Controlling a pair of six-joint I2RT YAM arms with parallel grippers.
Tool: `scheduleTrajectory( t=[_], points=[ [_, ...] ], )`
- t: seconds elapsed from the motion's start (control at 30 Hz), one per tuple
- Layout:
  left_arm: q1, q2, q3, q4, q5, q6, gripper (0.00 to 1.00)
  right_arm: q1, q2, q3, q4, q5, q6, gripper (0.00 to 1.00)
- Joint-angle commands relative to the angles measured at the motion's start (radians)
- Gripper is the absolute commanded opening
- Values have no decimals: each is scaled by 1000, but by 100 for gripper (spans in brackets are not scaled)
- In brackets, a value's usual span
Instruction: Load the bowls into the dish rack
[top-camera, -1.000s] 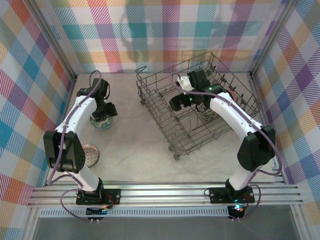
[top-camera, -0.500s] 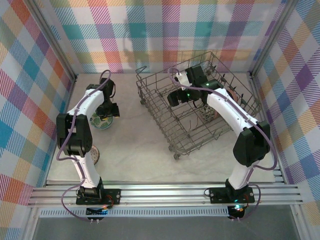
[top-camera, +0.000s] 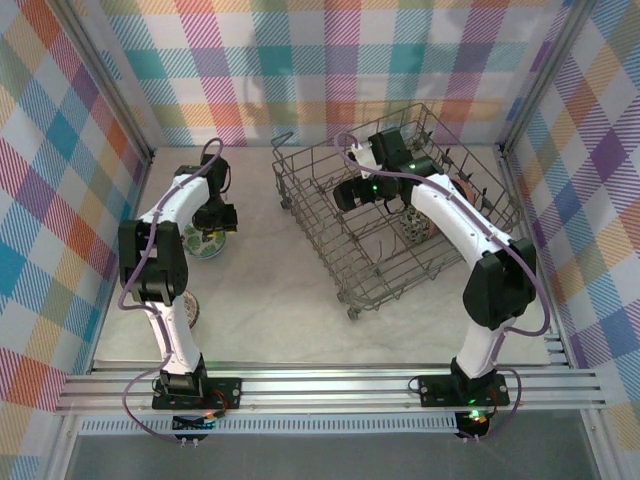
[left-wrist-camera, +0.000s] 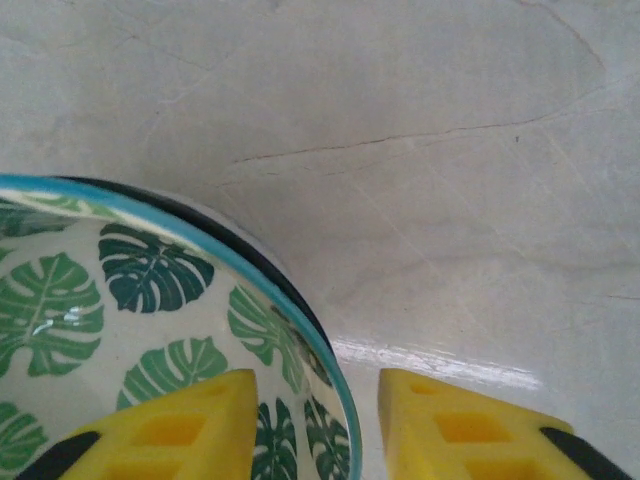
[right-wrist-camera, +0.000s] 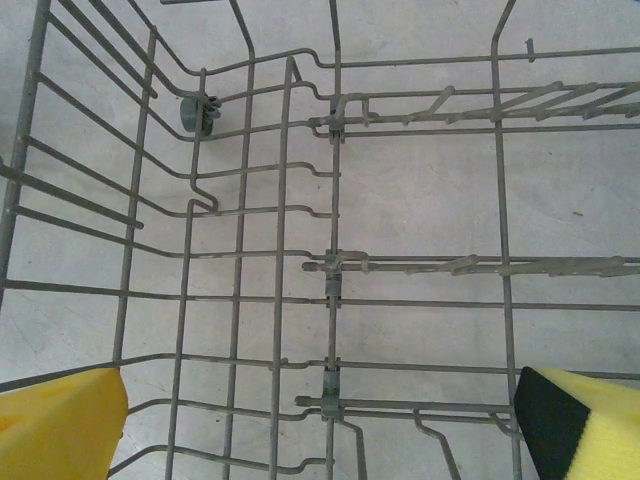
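Note:
A green leaf-patterned bowl (left-wrist-camera: 120, 290) with a blue rim sits on the table at the left (top-camera: 203, 243). My left gripper (left-wrist-camera: 318, 400) straddles its rim, one yellow finger inside and one outside, open, with a small gap on each side; from above it (top-camera: 218, 218) hangs at the bowl's far edge. My right gripper (right-wrist-camera: 320, 420) is wide open over the dish rack's wire floor (right-wrist-camera: 333, 300), holding nothing. From above it (top-camera: 352, 193) hovers inside the grey dish rack (top-camera: 290, 172). A grey bowl (top-camera: 415, 230) stands in the rack.
Another patterned bowl (top-camera: 187, 312) lies near the front left, partly behind my left arm. A red-orange bowl (top-camera: 468, 188) leans in the rack's right side. Plaid walls close in the table on three sides, and an aluminium rail runs along the near edge.
My left arm has folded in and its gripper has settled onto the green bowl's rim, jaws narrowing. My right gripper has drifted slightly toward the rack's back, still wide open.

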Motion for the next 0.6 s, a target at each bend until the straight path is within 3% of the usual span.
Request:
scheduleTrajectory(
  t=[0.0, 0.3, 0.57],
  points=[
    [12, 16, 39, -39, 3, 17, 33, 0, 13, 33, -8, -3, 14, 100],
    [12, 5, 42, -46, 12, 15, 17, 0, 23, 35, -2, 0, 17, 100],
    [12, -1, 64, -64, 23, 13, 9, 0, 26, 32, 2, 1, 17, 100]
  ],
)
